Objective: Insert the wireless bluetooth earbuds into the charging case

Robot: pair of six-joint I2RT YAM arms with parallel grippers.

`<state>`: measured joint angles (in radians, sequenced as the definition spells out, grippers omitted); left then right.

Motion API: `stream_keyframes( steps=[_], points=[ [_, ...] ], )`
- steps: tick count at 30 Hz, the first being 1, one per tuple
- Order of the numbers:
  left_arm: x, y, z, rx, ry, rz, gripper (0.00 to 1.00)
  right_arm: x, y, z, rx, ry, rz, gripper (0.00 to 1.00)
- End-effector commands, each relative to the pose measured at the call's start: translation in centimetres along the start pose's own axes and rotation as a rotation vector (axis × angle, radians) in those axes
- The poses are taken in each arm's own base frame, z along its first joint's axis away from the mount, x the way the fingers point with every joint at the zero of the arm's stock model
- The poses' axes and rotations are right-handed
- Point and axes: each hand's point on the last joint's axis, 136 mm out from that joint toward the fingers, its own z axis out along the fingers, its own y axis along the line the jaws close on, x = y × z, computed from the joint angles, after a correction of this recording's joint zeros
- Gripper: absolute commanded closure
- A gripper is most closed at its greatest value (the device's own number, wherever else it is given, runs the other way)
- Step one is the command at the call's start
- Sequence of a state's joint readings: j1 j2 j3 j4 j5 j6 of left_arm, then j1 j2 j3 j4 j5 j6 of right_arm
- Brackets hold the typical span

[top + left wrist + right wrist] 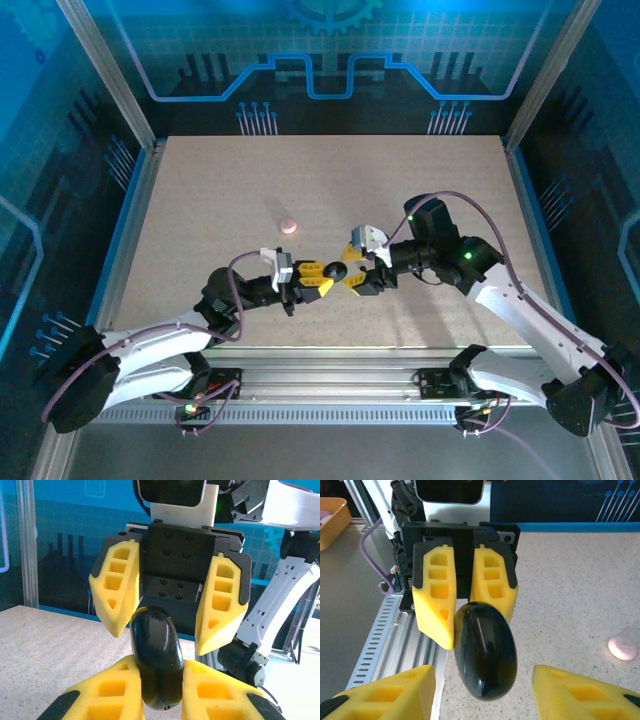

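Left claw (159, 680) around black case (156, 647) (right claw (484, 677) agape)

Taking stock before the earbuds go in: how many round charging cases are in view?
2. A black case is clamped in the left gripper at mid-table; a pink case lies on the table farther back. Others may be hidden.

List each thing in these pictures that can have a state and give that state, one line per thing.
Glossy black oval charging case: appears closed, held on edge above the table.
Left gripper: shut on the black case.
Right gripper: open, fingers spread wide, clear of the case.
Small round pale pink puck: lying flat on the table, untouched.
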<state>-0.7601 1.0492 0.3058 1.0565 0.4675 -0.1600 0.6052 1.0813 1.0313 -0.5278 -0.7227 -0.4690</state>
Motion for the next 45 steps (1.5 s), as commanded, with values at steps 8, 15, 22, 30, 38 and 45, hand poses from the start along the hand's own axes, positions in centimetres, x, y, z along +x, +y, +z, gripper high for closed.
stream_keyframes(
  steps=[8,15,22,30,38,45],
  points=[
    [-2.4,-0.7,0.3,0.044,-0.073,0.035,0.82,-0.9,0.9,-0.6,-0.083,-0.015,-0.022,0.73],
    [-1.7,-0.2,0.2,0.015,-0.053,0.034,0.65,-0.8,0.7,-1.1,-0.056,0.032,-0.023,0.83],
    [1.3,0.4,-0.3,-0.026,0.165,0.175,0.49,1.5,0.3,-1.7,0.036,0.234,-0.108,0.86],
    [3.2,-0.1,-1.0,0.022,0.348,0.266,0.46,2.9,0.3,-0.6,0.023,0.393,-0.196,0.86],
    [4.0,-0.1,-0.9,0.049,0.399,0.272,0.47,2.9,0.9,1.3,-0.034,0.43,-0.25,0.87],
    [4.1,-0.2,-0.6,0.063,0.393,0.251,0.52,2.3,1.4,1.9,-0.054,0.393,-0.257,0.87]
  ],
)
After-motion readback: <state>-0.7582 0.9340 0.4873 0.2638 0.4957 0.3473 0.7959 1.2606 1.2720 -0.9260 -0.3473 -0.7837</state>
